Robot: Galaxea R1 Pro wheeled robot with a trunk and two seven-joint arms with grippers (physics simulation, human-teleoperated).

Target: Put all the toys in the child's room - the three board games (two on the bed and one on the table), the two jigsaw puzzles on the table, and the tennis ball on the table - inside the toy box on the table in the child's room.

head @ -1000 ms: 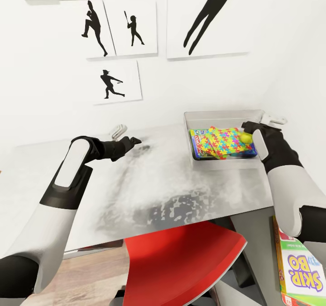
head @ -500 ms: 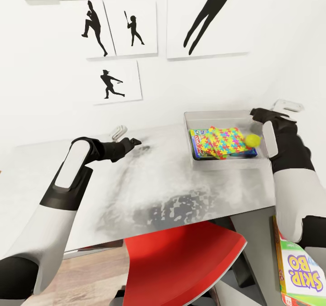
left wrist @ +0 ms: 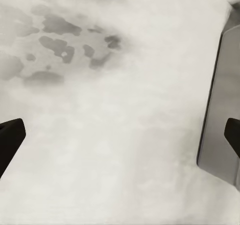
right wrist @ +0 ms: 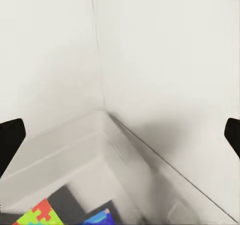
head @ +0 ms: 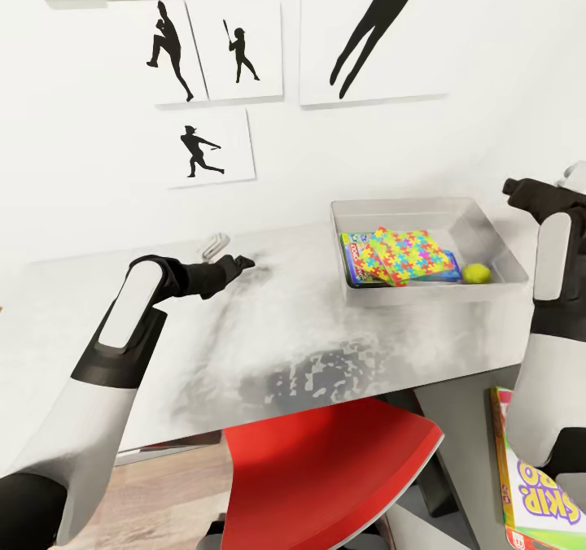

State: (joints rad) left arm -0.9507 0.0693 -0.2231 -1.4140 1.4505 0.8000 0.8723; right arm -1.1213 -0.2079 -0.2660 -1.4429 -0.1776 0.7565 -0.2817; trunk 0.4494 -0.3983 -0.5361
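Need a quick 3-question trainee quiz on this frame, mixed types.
1. True or false: the ball lies inside the toy box.
2. What lies on the blue game? A) puzzles B) a cup C) nothing
3. Fill in: the Skip-Bo box is ___ the table, by the right arm.

Key: 1 true. 2 A, the puzzles. 3 below. Both pincers, left and right, are open.

Child's bedroom: baseball silhouette prints (head: 210, 148), toy box (head: 423, 249).
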